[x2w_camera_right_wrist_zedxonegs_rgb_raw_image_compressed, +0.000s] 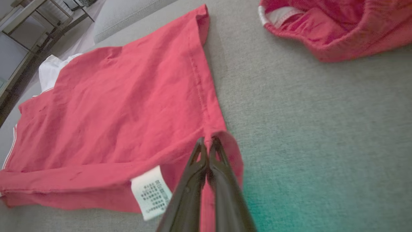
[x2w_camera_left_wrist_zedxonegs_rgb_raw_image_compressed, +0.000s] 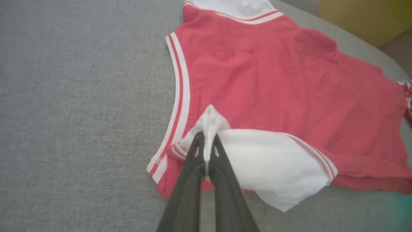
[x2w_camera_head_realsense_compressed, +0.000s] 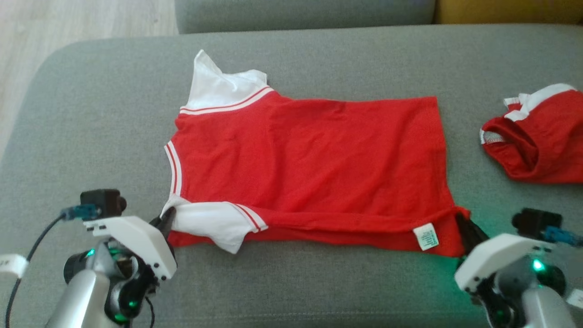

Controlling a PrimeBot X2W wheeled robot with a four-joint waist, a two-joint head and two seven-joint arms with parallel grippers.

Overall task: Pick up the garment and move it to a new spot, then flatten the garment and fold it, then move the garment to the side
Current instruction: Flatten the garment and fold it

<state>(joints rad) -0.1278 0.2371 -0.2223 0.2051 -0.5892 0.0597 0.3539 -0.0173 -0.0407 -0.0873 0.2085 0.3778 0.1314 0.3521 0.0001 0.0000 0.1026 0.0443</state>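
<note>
The garment [x2w_camera_head_realsense_compressed: 309, 168] is a red shirt with white sleeves and striped trim, spread flat on the grey sofa seat, neck to the left and hem to the right. My left gripper [x2w_camera_head_realsense_compressed: 167, 217] is shut on the near white sleeve [x2w_camera_left_wrist_zedxonegs_rgb_raw_image_compressed: 273, 164], whose cloth bunches up between the fingers [x2w_camera_left_wrist_zedxonegs_rgb_raw_image_compressed: 193, 161] in the left wrist view. My right gripper [x2w_camera_head_realsense_compressed: 460, 218] is shut on the near hem corner [x2w_camera_right_wrist_zedxonegs_rgb_raw_image_compressed: 230, 145], beside a white care label [x2w_camera_right_wrist_zedxonegs_rgb_raw_image_compressed: 151, 191]. The near edge is folded over slightly.
A second red and white garment [x2w_camera_head_realsense_compressed: 537, 136] lies crumpled at the right of the seat. The sofa backrest [x2w_camera_head_realsense_compressed: 305, 13] runs along the far side. The seat's rounded left edge drops to a wooden floor [x2w_camera_head_realsense_compressed: 54, 27].
</note>
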